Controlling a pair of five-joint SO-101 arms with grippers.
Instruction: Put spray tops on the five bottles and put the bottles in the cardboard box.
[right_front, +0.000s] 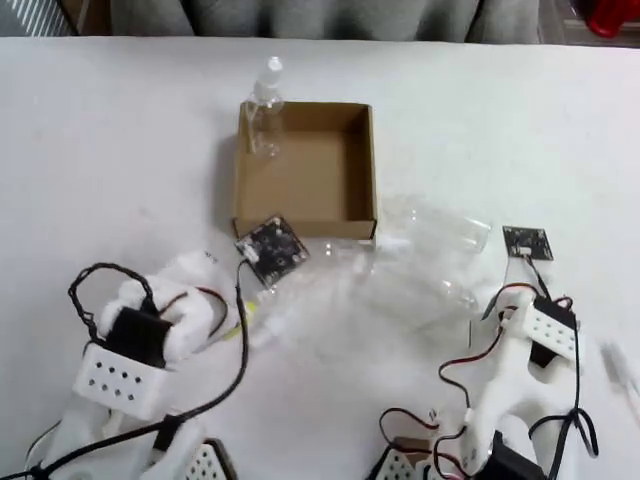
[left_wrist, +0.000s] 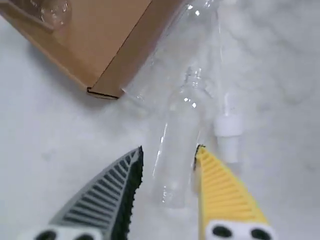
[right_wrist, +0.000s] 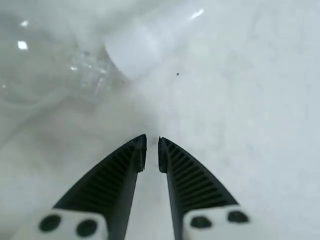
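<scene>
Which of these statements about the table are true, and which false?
1. A capped bottle stands in the box. True.
2. The left gripper is shut on a bottle. False: it is open, astride a lying bottle.
3. That lying bottle has no top. True.
4. The right gripper holds a spray top. False: it is shut and empty; a spray top lies ahead of it.
</scene>
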